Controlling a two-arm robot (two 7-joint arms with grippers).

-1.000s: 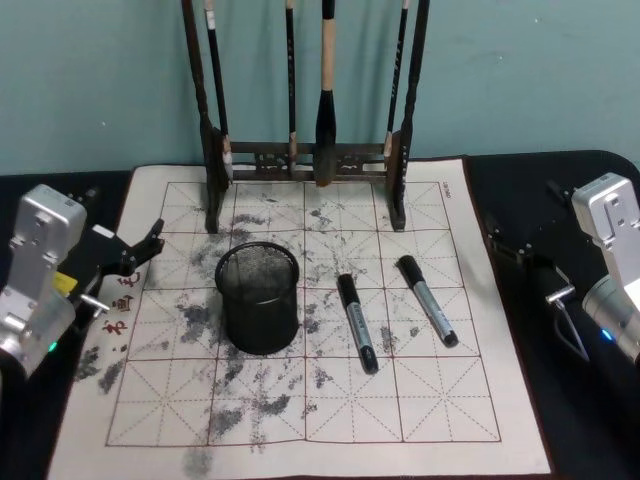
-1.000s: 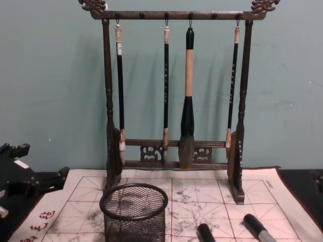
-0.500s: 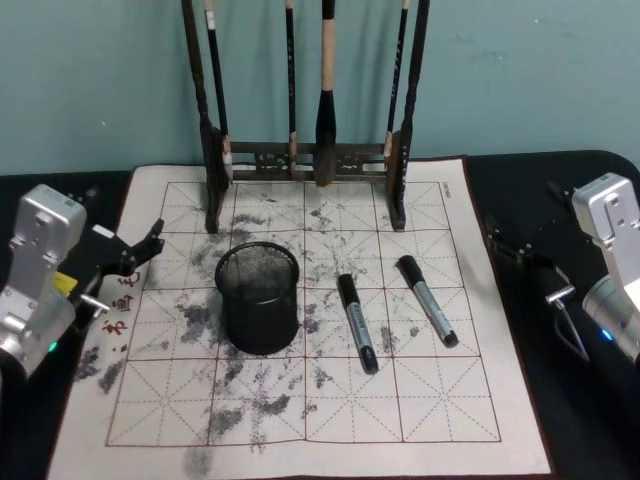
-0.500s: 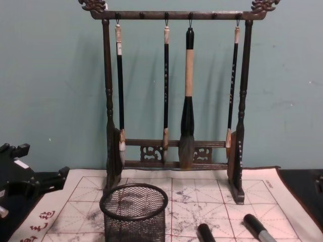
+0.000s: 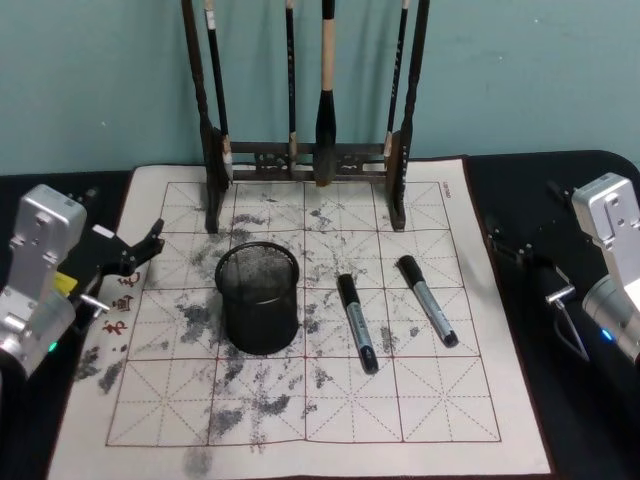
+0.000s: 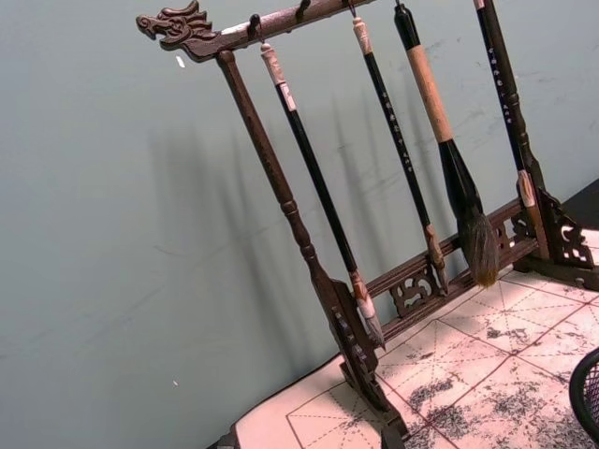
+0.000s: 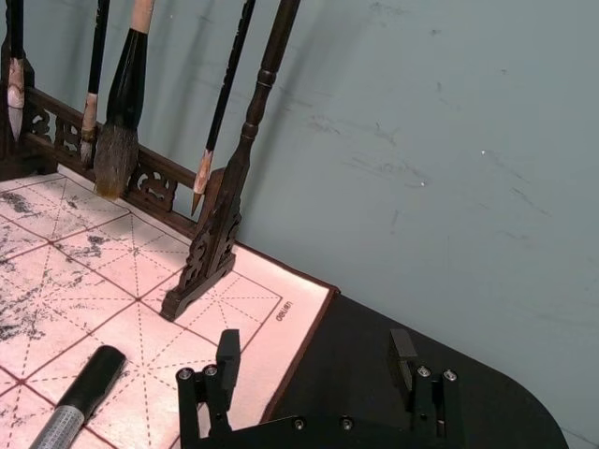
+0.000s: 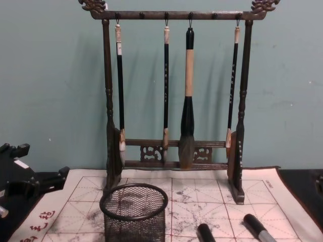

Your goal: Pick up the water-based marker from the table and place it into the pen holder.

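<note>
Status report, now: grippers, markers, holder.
Left gripper open, parked left of mat; right gripper open, parked right. Two markers flat on mat, untouched, right of pen holder. Holder upright, path clear.

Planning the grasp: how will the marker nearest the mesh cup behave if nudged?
The marker looks round and lies flat on the mat, so it may roll sideways. Its straight body is probably stiff, and being slim, likely light.

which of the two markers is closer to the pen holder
The left marker, which lies just to the right of the pen holder. The right marker lies farther out, with the left marker between it and the holder.
</note>
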